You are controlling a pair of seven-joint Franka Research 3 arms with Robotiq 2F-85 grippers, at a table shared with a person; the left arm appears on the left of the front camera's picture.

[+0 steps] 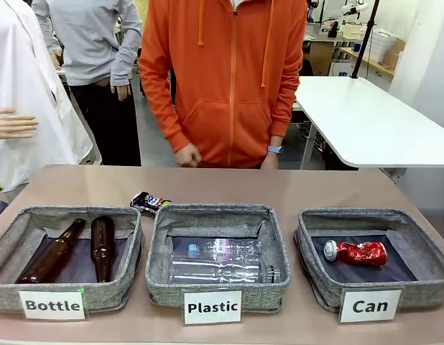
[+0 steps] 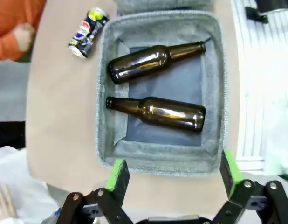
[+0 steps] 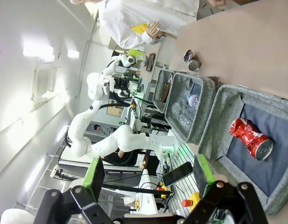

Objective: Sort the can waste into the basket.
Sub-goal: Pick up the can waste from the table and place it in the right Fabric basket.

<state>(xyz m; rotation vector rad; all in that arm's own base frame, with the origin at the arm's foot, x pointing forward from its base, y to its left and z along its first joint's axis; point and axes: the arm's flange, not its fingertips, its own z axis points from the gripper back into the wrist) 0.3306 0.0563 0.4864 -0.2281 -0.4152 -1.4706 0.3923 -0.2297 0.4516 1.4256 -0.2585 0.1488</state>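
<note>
So red can [image 1: 355, 252] lay in Can basket [image 1: 417, 289]; dark can [image 1: 149, 202] maybe touched Plastic basket [image 1: 163, 286]; L gripper [image 2: 174, 169] & R gripper [image 3: 149, 171] gaped empty.

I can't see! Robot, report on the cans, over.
Left pincer, right pincer open, empty. Red can in Can basket. Dark can on table beyond Bottle basket. Nothing blocking.
</note>
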